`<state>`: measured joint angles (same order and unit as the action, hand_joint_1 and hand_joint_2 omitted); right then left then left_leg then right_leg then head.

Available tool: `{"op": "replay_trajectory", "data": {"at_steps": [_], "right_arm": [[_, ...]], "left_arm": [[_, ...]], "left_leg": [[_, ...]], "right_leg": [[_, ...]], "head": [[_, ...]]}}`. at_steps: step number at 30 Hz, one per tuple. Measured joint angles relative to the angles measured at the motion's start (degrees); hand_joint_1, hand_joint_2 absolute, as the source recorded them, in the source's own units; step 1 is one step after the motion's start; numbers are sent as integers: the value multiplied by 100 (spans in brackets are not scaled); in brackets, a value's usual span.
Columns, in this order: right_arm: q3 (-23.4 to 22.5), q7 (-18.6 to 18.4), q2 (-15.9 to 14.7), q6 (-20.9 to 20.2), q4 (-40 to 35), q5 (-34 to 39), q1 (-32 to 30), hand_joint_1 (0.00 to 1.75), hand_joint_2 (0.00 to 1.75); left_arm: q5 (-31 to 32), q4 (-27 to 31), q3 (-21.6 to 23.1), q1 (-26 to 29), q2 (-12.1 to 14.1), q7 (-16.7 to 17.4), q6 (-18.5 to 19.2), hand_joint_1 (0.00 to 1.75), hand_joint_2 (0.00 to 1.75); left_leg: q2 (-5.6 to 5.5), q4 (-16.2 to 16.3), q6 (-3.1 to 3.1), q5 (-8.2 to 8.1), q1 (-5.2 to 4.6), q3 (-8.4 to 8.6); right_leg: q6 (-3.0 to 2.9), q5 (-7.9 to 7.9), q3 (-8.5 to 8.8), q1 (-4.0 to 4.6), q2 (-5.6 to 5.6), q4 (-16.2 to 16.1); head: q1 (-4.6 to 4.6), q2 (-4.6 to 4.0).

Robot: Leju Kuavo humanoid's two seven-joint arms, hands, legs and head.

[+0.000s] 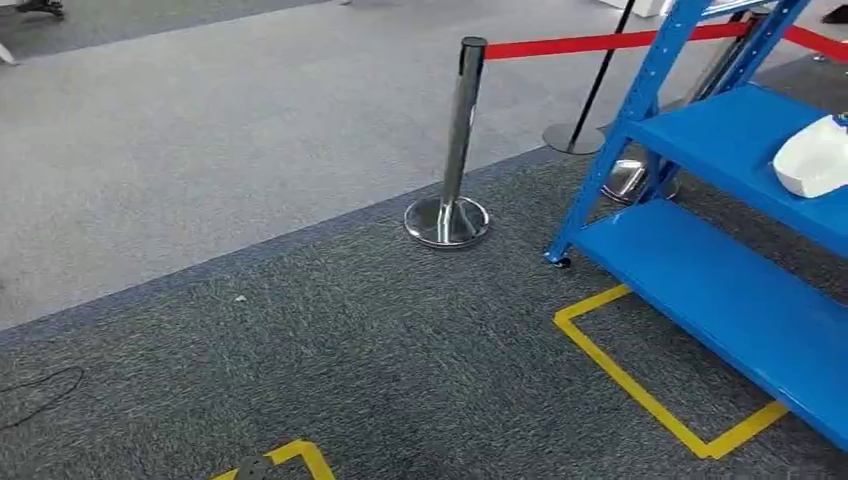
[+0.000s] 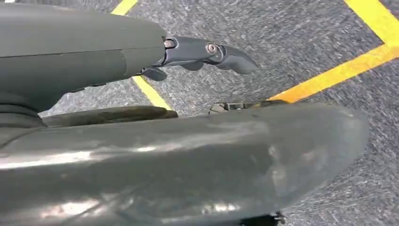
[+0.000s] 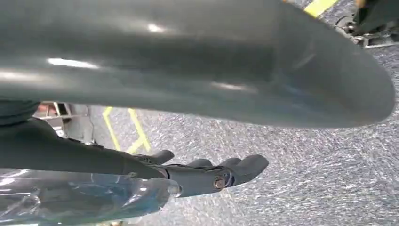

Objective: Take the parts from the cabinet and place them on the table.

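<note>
1. Walking or turning across the dark grey carpet [image 1: 330, 350] looks like the step in hand: both arms hang down, their wrist cameras facing the floor.
2. At the far left of the head view a thin black cable [image 1: 40, 395] lies on the carpet; ahead of it runs the edge where lighter grey flooring [image 1: 200, 150] begins.
3. The left hand [image 2: 207, 52] hangs over the carpet with its fingers [image 2: 235, 59] stretched out, holding nothing.
4. Mid-scene stand two chrome stanchions [image 1: 455, 150], one near and one behind the rack, joined by a red belt [image 1: 600, 43]. A third black post [image 1: 585, 110] stands between them.
5. Two yellow tape boxes [image 1: 640, 385] mark the floor.
6. The right hand [image 3: 197, 174] has fingers [image 3: 244, 167] lightly curled beside a clear plastic bag [image 3: 84, 200]; whether they grip it I cannot tell.
7. At right stands the blue shelving rack [image 1: 720, 290], presumably the cabinet, with one white part [image 1: 812, 160] lying on its middle shelf.
8. Next, I judge, the robot must square up to the rack and raise a hand toward that part.
</note>
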<state>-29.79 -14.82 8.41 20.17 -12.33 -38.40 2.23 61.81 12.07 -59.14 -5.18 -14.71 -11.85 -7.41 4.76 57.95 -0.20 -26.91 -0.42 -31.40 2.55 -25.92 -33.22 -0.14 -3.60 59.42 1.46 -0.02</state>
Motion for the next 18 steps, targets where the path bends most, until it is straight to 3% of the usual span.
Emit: {"op": "replay_trajectory", "data": {"at_steps": [3,4,5,6,7,8,9,10,12,13,14,15,18], "right_arm": [[-26,48,-2,37,0,35,-28,0,0],[-48,55,0,52,0,39,-26,0,0],[-66,61,0,72,0,39,-16,0,0],[-83,63,0,81,0,39,-5,0,0],[-100,68,6,83,0,35,1,0,0],[-107,68,13,85,0,28,-1,0,0],[-116,68,13,87,0,26,-10,0,0],[-127,68,13,90,0,26,-19,0,0],[-153,68,13,92,0,24,-24,0,0],[-155,68,17,92,0,24,-19,0,0],[-157,68,17,92,0,20,-14,0,0],[-160,68,17,92,0,13,3,0,0],[-168,68,17,92,0,7,-39,0,0]], "left_arm": [[2,0,0,-21,-11,0,-4,0,0],[2,0,0,-26,-9,0,-11,0,0],[2,0,0,-28,-13,0,-13,0,0],[2,0,0,-21,-13,0,-13,0,0],[2,0,0,-11,-9,0,-15,0,0],[0,0,0,-1,-4,0,-15,0,0],[0,0,-2,10,-2,0,-15,0,0],[2,0,-2,11,0,0,-15,0,0],[9,0,-2,4,0,0,-15,0,0],[9,0,-2,3,0,0,-15,0,0],[9,0,-2,3,-2,0,-15,0,0],[9,0,-2,-8,-9,0,-15,0,0],[-4,0,-2,-12,-11,-46,4,0,0]], "left_leg": [[146,-36,-96,18,30,27],[42,-13,-153,-24,64,31],[-205,129,-179,-144,62,-25],[-339,456,-192,-352,62,-175],[-404,1007,-205,-620,62,-441],[-425,1401,-211,-766,62,-641],[-429,1667,-211,-811,62,-794],[-429,1655,-208,-716,63,-810],[-467,1052,-203,-257,75,-546],[-585,557,-210,-3,98,-299],[-935,147,-239,112,158,-92],[-1070,-50,-213,41,187,-43],[-905,-15,-86,65,124,-53]], "right_leg": [[-93,23,-92,40,172,-6],[-142,66,-26,-8,240,-51],[-157,72,-27,-15,294,-60],[-183,88,-39,-22,342,-60],[-200,93,-54,-23,422,-60],[-206,97,-63,-22,487,-60],[-207,99,-67,-22,561,-60],[-202,103,-65,-25,633,-59],[-178,117,-62,-45,789,-56],[-154,125,-61,-60,869,-56],[-111,135,-77,-62,944,-54],[-66,117,-127,-29,1018,9],[63,200,-204,-91,1181,-108]], "head": [[-4,0],[-4,0],[-20,0],[-33,0],[-37,0],[-35,0],[-37,0],[-33,0],[-30,0],[-35,0],[-46,2],[-70,0],[-54,0]]}}
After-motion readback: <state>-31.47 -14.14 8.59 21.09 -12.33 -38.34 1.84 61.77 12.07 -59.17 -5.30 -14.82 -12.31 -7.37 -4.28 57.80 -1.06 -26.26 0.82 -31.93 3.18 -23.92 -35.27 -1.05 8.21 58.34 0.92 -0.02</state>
